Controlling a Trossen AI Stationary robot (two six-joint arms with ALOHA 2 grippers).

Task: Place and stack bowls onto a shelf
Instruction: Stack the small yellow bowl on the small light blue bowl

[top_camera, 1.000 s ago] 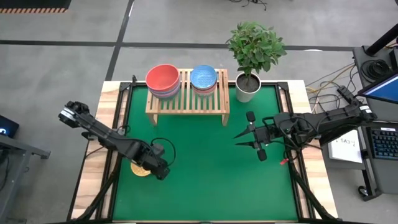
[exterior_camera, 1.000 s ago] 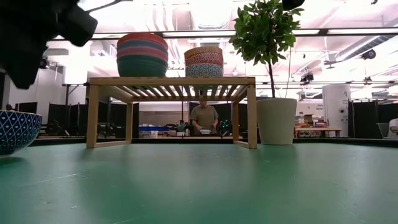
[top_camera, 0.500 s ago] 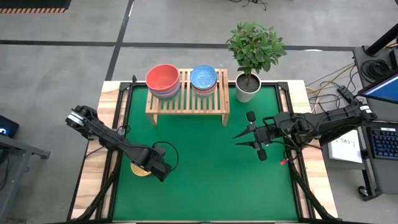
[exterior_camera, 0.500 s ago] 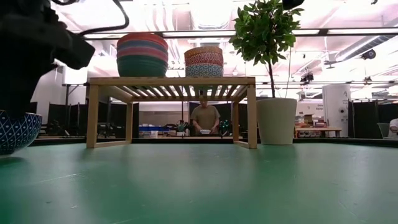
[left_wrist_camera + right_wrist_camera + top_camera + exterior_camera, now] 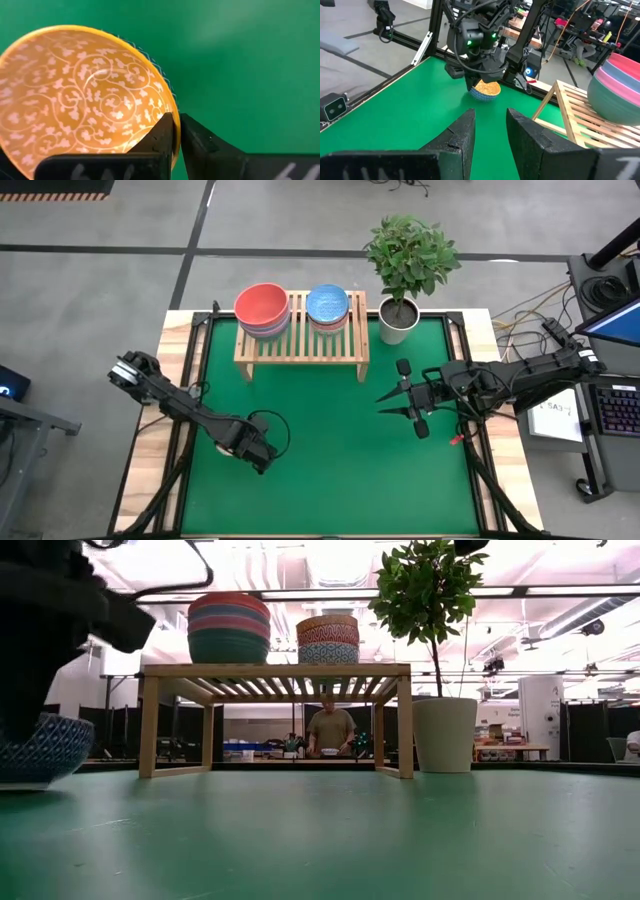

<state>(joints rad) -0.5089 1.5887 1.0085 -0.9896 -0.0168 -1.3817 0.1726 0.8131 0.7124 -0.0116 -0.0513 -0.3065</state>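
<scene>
My left gripper is shut on a small bowl, orange inside with white swirls and blue-white patterned outside, at the table's near left. The bowl also shows in the low view and the right wrist view; in the high view the left gripper hides it. My right gripper is open and empty over the table's right half. The wooden shelf at the back carries a stack of larger bowls, red on top, and a stack of smaller bowls, blue on top. My left gripper pinches the small bowl's rim, one finger inside the bowl and one outside. The fingers come from above, pointing down. In the low view the bowl sits tilted; whether its foot still touches the mat, I cannot tell.
A white pot with a leafy plant stands right of the shelf. The green mat lies open between the arms. A person stands in the room beyond the shelf.
My left gripper has come down onto the small bowl's rim and closed on it. The bowl has shifted a little toward the table's right and tipped, and it has gone out of sight under the gripper in the high view.
</scene>
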